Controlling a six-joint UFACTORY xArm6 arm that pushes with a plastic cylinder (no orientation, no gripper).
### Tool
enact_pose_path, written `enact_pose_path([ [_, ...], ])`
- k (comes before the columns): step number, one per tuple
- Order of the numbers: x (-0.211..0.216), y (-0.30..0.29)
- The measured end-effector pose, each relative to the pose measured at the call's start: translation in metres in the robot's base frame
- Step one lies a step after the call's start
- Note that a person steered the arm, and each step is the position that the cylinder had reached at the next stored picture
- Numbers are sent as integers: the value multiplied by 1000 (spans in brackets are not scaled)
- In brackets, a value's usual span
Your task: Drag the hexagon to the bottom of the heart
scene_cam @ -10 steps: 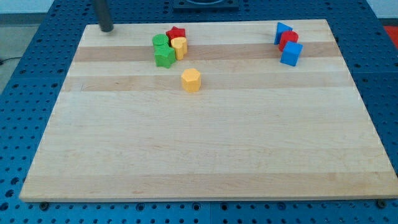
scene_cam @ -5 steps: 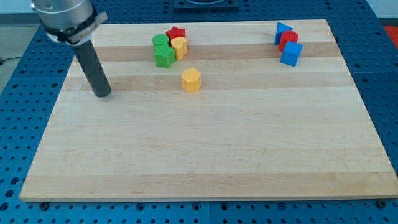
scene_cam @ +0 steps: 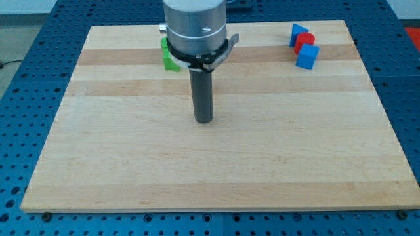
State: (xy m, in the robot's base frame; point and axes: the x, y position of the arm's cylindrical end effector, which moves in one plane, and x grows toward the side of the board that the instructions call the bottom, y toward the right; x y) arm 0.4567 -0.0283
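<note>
My tip rests on the wooden board, left of centre. The rod and the arm's grey body above it cover the spot where the yellow hexagon stood a moment ago, so the hexagon does not show. The yellow heart and the red star next to it are hidden behind the arm too. Only a part of the green blocks shows, at the left edge of the arm, above and to the left of my tip.
A blue triangular block, a red block and a blue cube stand in a tight group near the board's top right corner.
The rod has swept from the board's top left to left of centre. It now stands over the place of the yellow hexagon and hides it, the heart and the red star.
</note>
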Motion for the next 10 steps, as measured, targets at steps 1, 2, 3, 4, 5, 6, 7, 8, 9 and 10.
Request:
enact_pose_path([
  [1, -13, 2],
  [2, -47, 6],
  [3, -73, 6],
  [4, -85, 6],
  [5, -82, 6],
  [6, -82, 6],
  [7, -90, 6],
  [8, -103, 4],
  [9, -112, 0],
  [10, -120, -1],
])
